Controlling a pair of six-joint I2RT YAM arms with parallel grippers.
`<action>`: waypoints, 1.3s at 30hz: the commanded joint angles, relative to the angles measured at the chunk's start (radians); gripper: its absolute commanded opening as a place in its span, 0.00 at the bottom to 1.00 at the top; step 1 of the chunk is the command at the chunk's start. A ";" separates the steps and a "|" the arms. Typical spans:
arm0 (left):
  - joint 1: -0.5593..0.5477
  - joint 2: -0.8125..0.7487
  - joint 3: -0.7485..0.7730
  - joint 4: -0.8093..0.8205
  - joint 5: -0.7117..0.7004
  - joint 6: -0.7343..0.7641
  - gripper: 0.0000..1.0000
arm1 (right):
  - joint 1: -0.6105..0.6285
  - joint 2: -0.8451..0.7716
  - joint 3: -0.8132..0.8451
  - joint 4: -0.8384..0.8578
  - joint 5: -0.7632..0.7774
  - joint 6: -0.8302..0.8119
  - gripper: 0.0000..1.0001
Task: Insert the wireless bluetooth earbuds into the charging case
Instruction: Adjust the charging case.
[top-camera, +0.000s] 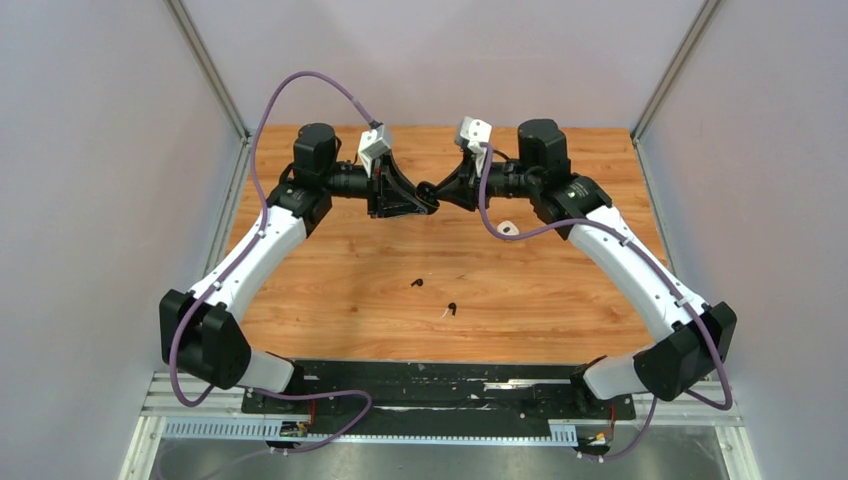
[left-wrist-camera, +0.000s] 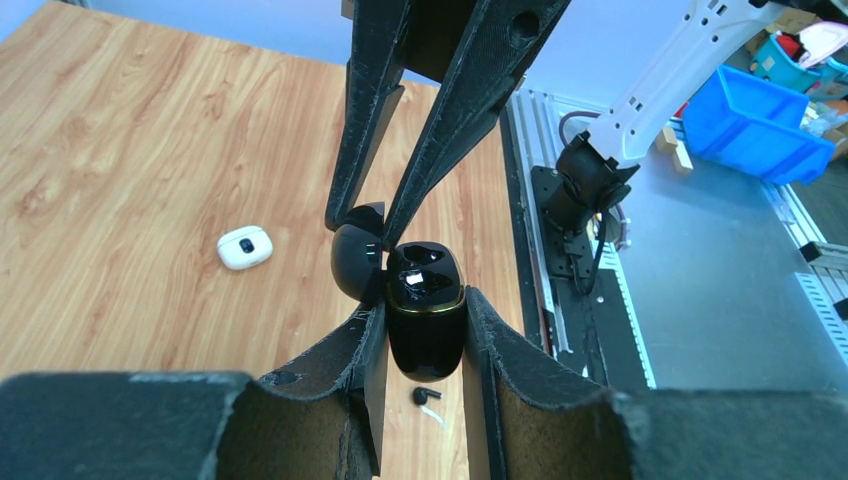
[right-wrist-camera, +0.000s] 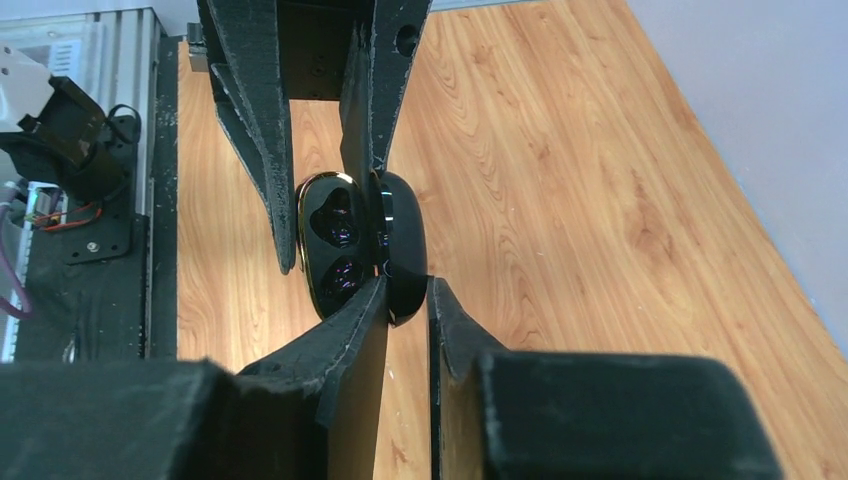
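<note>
- Lower centre of the top view: two black earbuds (top-camera: 416, 283) lie loose on the table (top-camera: 320, 300), a little apart.
- Further up, right of centre, I see a white case (top-camera: 508, 228) resting on the wood.
- Upper centre: my left gripper (left-wrist-camera: 425, 310) is clamped on the body of the open black charging case (left-wrist-camera: 425, 335), held off the table.
- My right gripper (right-wrist-camera: 405, 295), nearly closed, seems to pinch the edge of the lid (right-wrist-camera: 405, 240).
</note>
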 joint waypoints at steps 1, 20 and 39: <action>-0.006 -0.049 0.006 0.044 0.021 0.033 0.00 | 0.003 0.026 0.033 -0.007 -0.080 0.054 0.19; -0.007 -0.045 0.039 -0.097 -0.150 0.059 0.48 | 0.003 0.002 0.023 0.012 0.000 -0.021 0.00; -0.007 -0.041 0.238 -0.440 -0.266 0.288 0.61 | 0.086 -0.009 0.048 -0.157 0.117 -0.441 0.00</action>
